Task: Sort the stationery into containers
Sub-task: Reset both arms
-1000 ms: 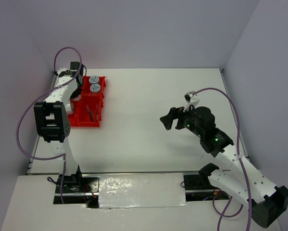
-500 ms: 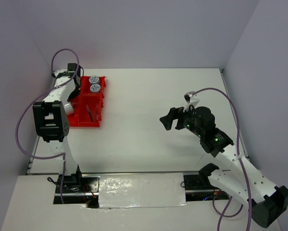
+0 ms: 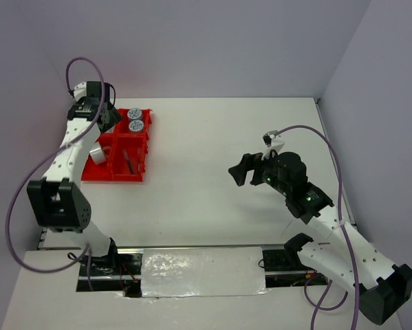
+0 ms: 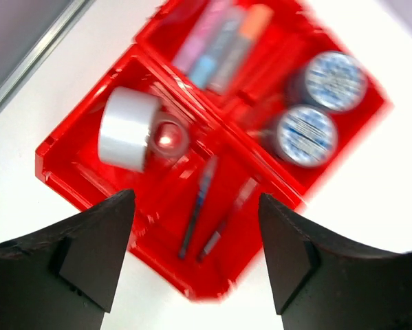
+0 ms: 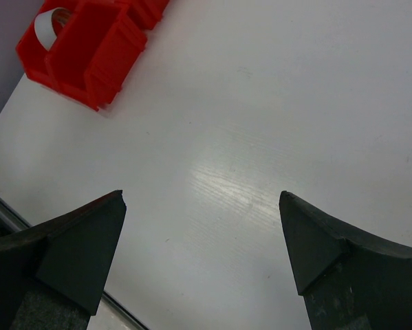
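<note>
since a second ago the left arm has swung up and back from the red tray (image 3: 138, 152), and the white tape roll (image 3: 97, 155) that it was covering now lies in plain sight in the tray's near-left compartment. the left end effector (image 4: 195, 199) hangs above the tray with its fingers spread wide and nothing between them. in the left wrist view the white tape roll (image 4: 126, 130) lies on its side, and just beside it in the same compartment sits a second round, see-through piece (image 4: 168, 137), too blurred to name with certainty. the far-left compartment holds three short markers (image 4: 219, 41) side by side: purple, light-blue and orange-capped. the far-right compartment holds the two blue-lidded tubs (image 3: 135, 119), upright and next to each other. the near-right compartment holds a thin blue pen (image 4: 199, 206) and a thin red pen (image 4: 226, 216), lying roughly parallel. the tray sits on the left part of the white counter (image 3: 212, 137), close to its left edge. the right end effector (image 3: 241, 170) hovers well apart from the tray over bare counter near the middle, fingers fully apart and holding nothing; its wrist view catches only one corner of the tray (image 5: 89, 55).
</note>
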